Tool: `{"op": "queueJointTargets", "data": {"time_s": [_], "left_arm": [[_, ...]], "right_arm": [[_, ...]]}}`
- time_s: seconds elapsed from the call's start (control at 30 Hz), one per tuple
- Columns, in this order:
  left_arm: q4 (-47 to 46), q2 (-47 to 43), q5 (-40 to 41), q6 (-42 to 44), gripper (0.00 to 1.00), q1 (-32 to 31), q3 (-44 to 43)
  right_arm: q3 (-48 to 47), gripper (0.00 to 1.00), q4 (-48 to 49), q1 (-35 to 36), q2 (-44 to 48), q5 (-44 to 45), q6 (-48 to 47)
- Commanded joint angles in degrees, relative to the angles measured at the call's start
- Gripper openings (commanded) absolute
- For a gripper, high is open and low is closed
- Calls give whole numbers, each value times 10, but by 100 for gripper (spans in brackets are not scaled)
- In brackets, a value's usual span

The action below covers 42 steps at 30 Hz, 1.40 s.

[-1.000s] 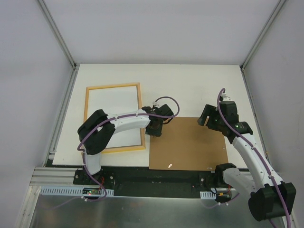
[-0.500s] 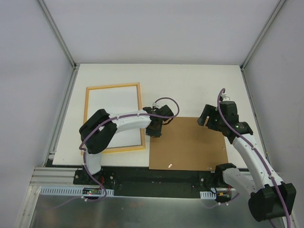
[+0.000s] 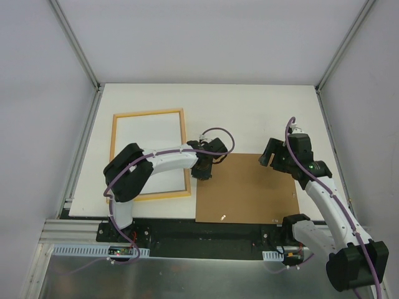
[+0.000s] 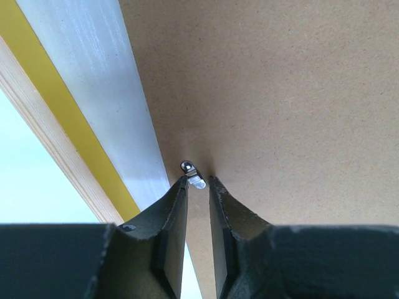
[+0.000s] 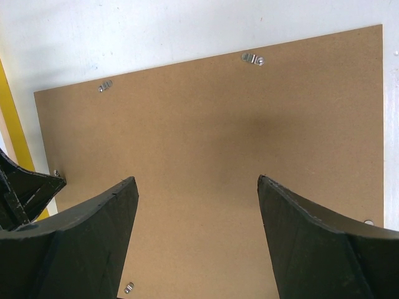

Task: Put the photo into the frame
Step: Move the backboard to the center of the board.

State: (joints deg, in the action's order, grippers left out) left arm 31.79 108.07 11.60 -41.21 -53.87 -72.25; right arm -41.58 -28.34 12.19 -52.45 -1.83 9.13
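Note:
The frame (image 3: pixel 148 114) lies back up at the table's left, its wood-coloured rim around the photo (image 3: pixel 151 144), which shows its plain white side. To its right lies a brown backing panel (image 3: pixel 246 190). My left gripper (image 3: pixel 202 170) is down at the panel's left edge. In the left wrist view its jaws (image 4: pixel 197 179) stand a narrow gap apart around a small metal clip (image 4: pixel 192 174); the left fingertip touches the clip and the right one is just off it. My right gripper (image 3: pixel 270 156) hovers open over the panel (image 5: pixel 206 124), nothing between its fingers (image 5: pixel 196 180).
Several more small metal clips (image 5: pixel 252 58) sit along the panel's edges. A strip of white table (image 4: pixel 100 93) separates the panel from the frame's yellow edge (image 4: pixel 56 106). Grey walls close in the table on three sides.
The left jaws have narrowed around the clip at the panel's left edge. Both arms have barely moved.

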Motion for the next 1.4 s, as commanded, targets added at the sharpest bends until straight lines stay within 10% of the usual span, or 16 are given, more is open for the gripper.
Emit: {"op": "queueJointTargets", "data": {"time_s": [0.0, 0.83, 1.37], "left_arm": [[7, -1, 10, -7, 17, 11, 20], [5, 78, 4, 39, 0, 47, -96], [1, 266, -43, 205, 0, 166, -466]], "right_arm": [[-4, 79, 6, -3, 9, -3, -8], [-24, 79, 7, -2, -8, 6, -9], [-38, 80, 36, -2, -78, 36, -16]]}}
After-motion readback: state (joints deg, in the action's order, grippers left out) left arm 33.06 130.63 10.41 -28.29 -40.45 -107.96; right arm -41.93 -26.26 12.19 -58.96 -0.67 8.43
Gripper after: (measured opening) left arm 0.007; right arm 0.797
